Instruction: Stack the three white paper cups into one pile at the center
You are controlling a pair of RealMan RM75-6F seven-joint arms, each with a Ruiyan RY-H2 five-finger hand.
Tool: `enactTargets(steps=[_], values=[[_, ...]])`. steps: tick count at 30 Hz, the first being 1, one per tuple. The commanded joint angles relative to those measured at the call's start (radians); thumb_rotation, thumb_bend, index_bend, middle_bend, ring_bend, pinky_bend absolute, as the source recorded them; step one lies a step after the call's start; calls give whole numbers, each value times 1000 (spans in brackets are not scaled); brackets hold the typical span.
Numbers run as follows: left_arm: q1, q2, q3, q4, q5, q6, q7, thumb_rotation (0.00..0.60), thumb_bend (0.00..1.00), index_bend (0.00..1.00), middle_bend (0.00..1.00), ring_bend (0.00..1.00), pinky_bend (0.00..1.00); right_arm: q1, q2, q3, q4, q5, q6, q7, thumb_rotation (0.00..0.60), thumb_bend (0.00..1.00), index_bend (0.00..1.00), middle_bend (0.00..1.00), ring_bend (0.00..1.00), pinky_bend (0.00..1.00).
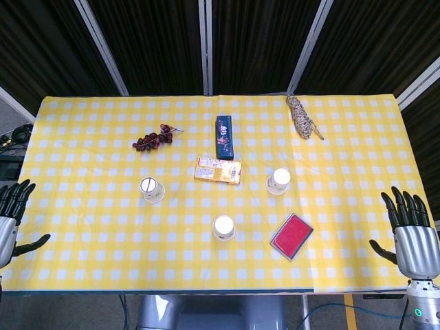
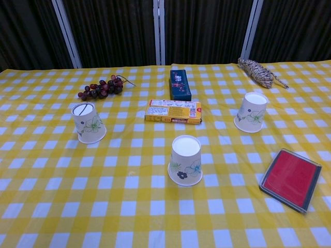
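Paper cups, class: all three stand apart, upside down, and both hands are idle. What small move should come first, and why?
Probably the right hand should reach for the right cup. Both hands hover open at the table edges, the left hand too, and the middle cup already sits near the center.

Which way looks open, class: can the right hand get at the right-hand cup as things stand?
Probably yes: the right hand is open at the table edge, and only the red case lies near its path to the right-hand cup.

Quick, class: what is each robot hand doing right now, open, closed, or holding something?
Left hand: open, fingers spread, holding nothing.
Right hand: open, fingers spread, holding nothing.
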Motion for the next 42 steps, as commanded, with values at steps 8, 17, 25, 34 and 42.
enactTargets(steps=[8,17,25,34,42], values=[[2,9,2,-27,-19,-14,46,600,0,0,0,0,0,9,-3,2,-4,11,-21,12,600,0,0,0,0,0],[-9,-9,-8,-47,-63,-52,137,600,0,0,0,0,0,311,18,106,127,102,-488,301,600,0,5,36,9,123],[-21,-21,-23,-46,-121,-95,175,600,0,0,0,0,0,489,-51,143,240,171,-724,371,600,16,65,170,112,257],[-30,-28,-24,-40,-144,-122,186,600,0,0,0,0,0,590,-139,160,282,225,-797,324,600,59,96,199,146,319],[-34,-26,-26,-35,-152,-131,176,600,0,0,0,0,0,640,-195,157,284,262,-816,272,600,60,113,227,175,337]])
